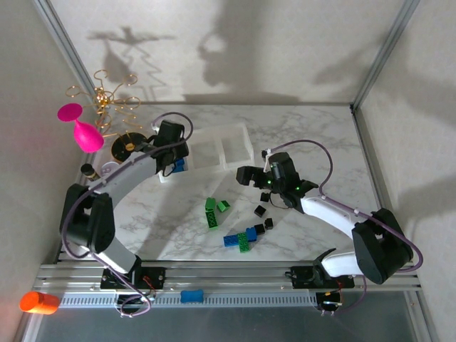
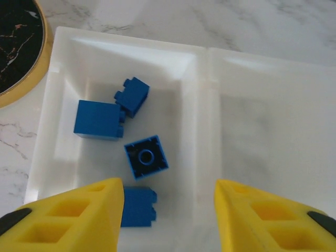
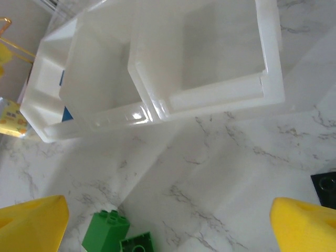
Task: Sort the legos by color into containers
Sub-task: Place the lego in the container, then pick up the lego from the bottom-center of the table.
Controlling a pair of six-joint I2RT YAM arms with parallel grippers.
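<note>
Just four blue legos (image 2: 146,156) in tray (image 2: 126,38).

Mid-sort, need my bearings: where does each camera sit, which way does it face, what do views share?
Top external: above and behind the bases, looking down on the marble table; both arms, left gripper, right gripper show.
Left wrist: looks down into the clear whitish three-compartment plastic tray, end compartment, onto four blue studded bricks; its yellow fingers frame the bottom.
Right wrist: looks down across the table toward the tray, green studded bricks nearest; yellow fingers in both bottom corners.
Shared: all three show the tray.
</note>
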